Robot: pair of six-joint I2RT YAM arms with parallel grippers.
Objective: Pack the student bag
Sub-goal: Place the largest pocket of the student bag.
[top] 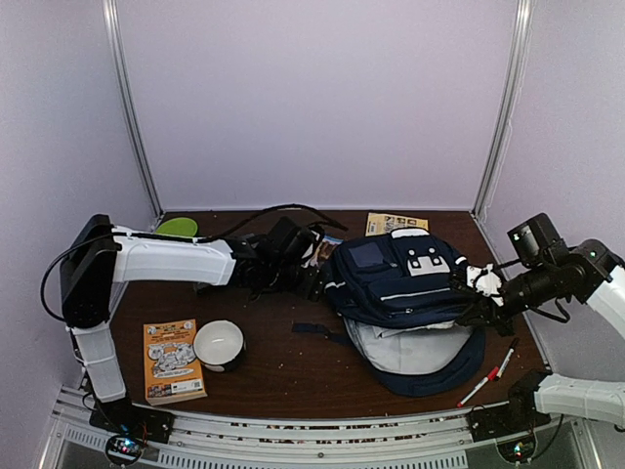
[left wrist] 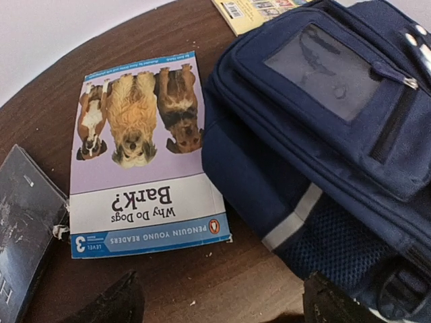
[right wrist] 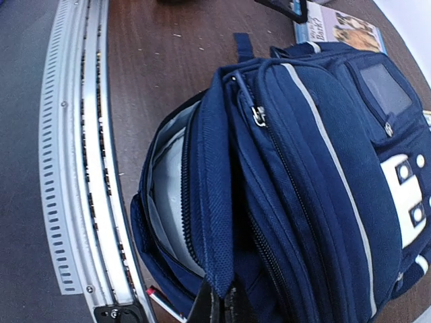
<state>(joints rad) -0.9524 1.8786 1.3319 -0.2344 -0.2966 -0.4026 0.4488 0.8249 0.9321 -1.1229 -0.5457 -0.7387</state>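
The student bag (top: 400, 278), navy with white stripes and a studded white patch, lies at the table's middle right, its main compartment open and showing grey lining (right wrist: 168, 195). My right gripper (top: 476, 293) is shut on the edge of the bag's open flap (right wrist: 225, 269) and holds it up; in the right wrist view the gripper (right wrist: 227, 308) sits at the bottom edge. My left gripper (top: 311, 278) is open and empty, low over the table just left of the bag. In the left wrist view the gripper (left wrist: 222, 306) spans bare wood between the bag (left wrist: 330, 148) and a dog book (left wrist: 141, 155).
An orange book (top: 173, 362) and a white bowl (top: 219, 344) lie at the front left. A green object (top: 177, 227) and a yellow book (top: 395, 223) lie at the back. A black book (left wrist: 23, 229) lies left of the dog book. Pens (top: 488, 373) lie front right beside the metal rail (right wrist: 74, 168).
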